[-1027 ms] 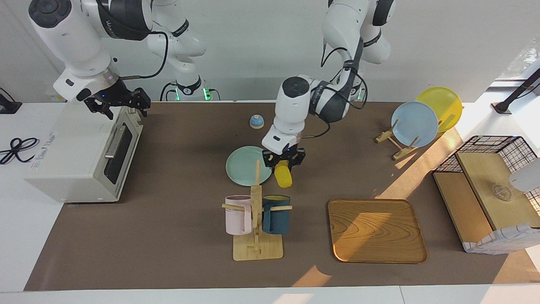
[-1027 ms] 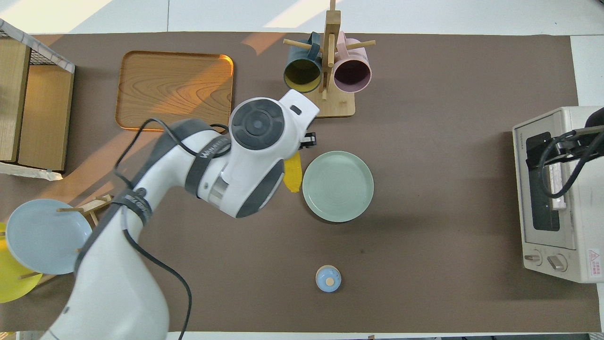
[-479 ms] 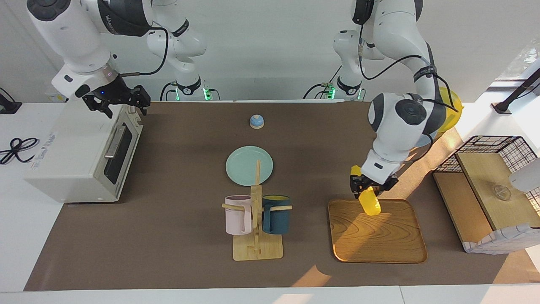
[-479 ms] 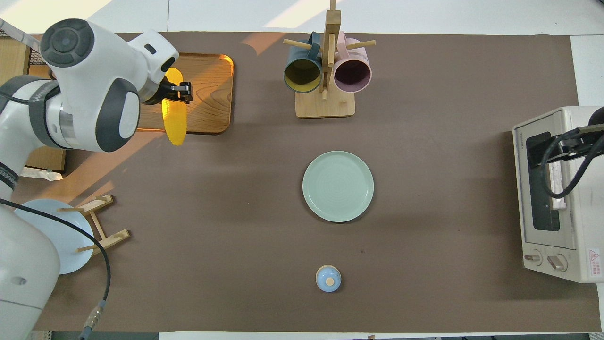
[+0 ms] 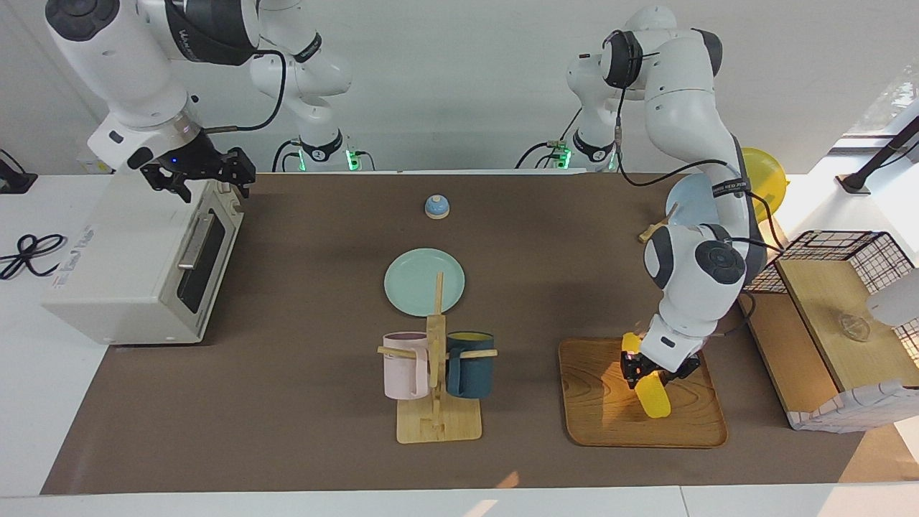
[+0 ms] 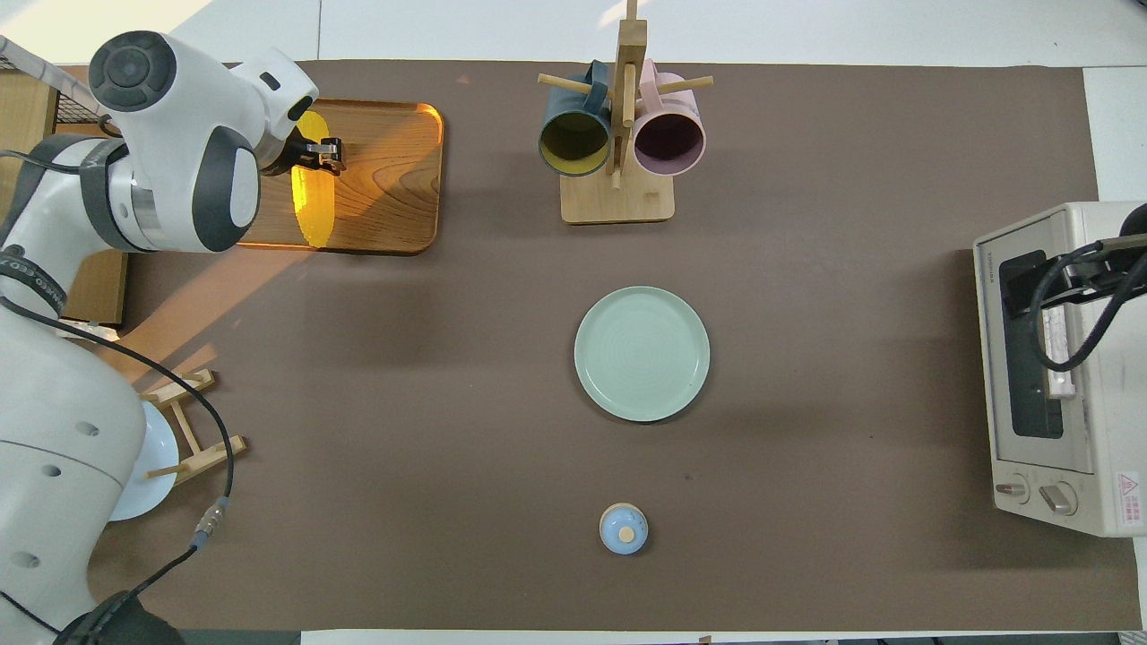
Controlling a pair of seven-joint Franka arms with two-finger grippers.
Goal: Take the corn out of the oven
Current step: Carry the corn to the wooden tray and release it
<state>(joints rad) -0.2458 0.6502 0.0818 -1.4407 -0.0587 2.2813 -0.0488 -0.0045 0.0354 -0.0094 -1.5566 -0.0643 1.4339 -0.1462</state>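
Note:
The yellow corn [image 5: 655,398] hangs tilted, tip down, low over the wooden tray [image 5: 610,420] at the left arm's end of the table. My left gripper [image 5: 650,370] is shut on the corn's upper end. In the overhead view the corn [image 6: 314,204] lies over the tray [image 6: 385,170] below the left gripper [image 6: 312,161]. The white oven [image 5: 129,266] stands at the right arm's end with its door closed. My right gripper [image 5: 201,176] hovers open over the oven's top edge, holding nothing. It shows partly over the oven [image 6: 1066,421] in the overhead view.
A mug rack [image 5: 436,388] with a pink and a dark blue mug stands mid-table, a green plate [image 5: 416,283] nearer the robots, then a small blue bell [image 5: 436,207]. Beside the tray are a wire basket with wooden shelves [image 5: 833,316] and a plate stand [image 5: 682,208].
The left arm swung the corn from beside the green plate over to the wooden tray and lowered it there. The right gripper stayed over the oven.

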